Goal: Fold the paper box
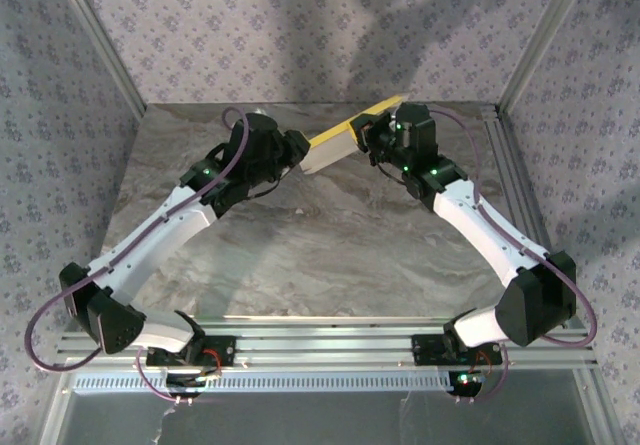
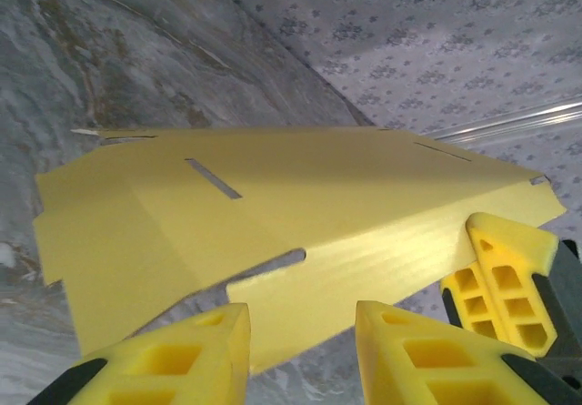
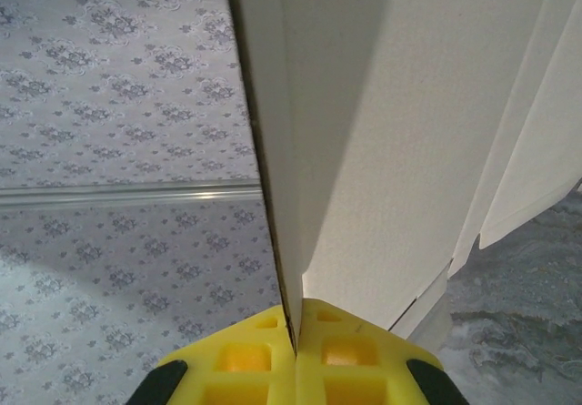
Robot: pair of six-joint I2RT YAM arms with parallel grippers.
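Marbled table (image 1: 320, 255): one paper box (image 1: 340, 140), left tool (image 2: 302, 328), right tool (image 3: 296, 328)

Our white-and-black left arm (image 1: 160, 230) and right arm (image 1: 490, 230) angle inward; our left yellow-fingered gripper (image 2: 302, 332) stands parted, our right yellow-fingered gripper (image 3: 296, 321) pressed shut.

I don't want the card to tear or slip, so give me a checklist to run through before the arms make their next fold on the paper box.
1. Right gripper shut on the paper box edge: ok.
2. Left gripper holding the box: cannot tell; its fingers stand apart with a flap between them.
3. Box lifted off the table: ok.
4. The slot on the yellow face unobstructed: ok.
5. Box fully folded: not ok; flaps hang loose.
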